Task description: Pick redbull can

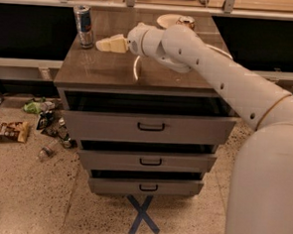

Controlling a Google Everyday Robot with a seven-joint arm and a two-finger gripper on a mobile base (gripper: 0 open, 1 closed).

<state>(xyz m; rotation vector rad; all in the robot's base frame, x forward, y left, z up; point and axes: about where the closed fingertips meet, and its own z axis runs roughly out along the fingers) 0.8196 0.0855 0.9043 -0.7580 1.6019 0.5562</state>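
Note:
The redbull can, tall, slim, blue and silver, stands upright at the left edge of the brown cabinet top. My gripper is cream-coloured, at the end of the white arm that reaches in from the right. It points left at the can, just to the can's right and a short gap away, near the can's lower half. It holds nothing that I can see.
A wider copper-brown can and a pale plate sit at the back of the top, behind the arm. The top drawer stands slightly open. Snack bags and litter lie on the floor to the left. A blue tape X marks the floor in front.

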